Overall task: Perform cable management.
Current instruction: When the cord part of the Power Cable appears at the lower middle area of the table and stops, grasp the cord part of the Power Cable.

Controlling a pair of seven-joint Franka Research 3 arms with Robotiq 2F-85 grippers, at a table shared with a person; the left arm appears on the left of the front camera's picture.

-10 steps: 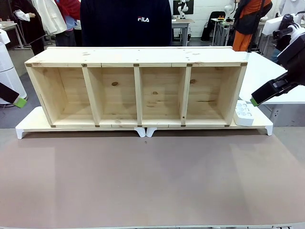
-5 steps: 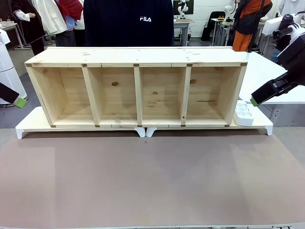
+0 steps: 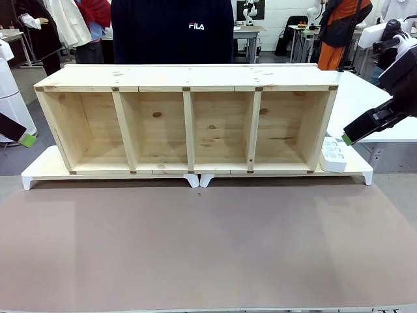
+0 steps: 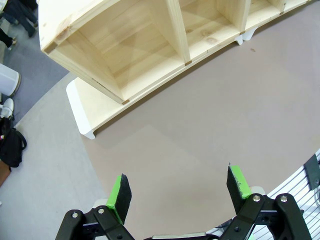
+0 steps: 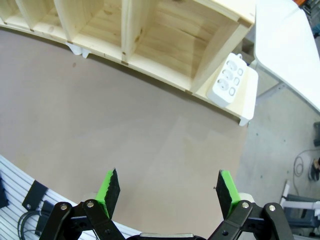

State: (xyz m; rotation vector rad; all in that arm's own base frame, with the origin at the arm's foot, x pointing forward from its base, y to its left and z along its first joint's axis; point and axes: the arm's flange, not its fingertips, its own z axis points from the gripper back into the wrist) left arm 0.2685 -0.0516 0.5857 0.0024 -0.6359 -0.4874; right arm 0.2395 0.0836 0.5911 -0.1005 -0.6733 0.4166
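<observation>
Left gripper (image 4: 177, 192), left wrist view: pads (image 4: 120, 192) spread, empty, over brown table (image 4: 200, 125); wooden shelf (image 4: 150, 45) upper frame; right wrist view: right gripper (image 5: 167, 187) likewise spread, empty; power strip (image 5: 227, 82) upper right; front view: person (image 3: 172, 32) top centre; cable's whereabouts I cannot tell; risk: a blind reach behind shelf could knock the strip.

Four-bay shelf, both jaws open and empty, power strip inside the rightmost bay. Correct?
No: the power strip sits outside the wooden shelf, on the white riser beside its right end; the right wrist view shows it. Four bays, left gripper and right gripper jaws open and empty: correct.
</observation>
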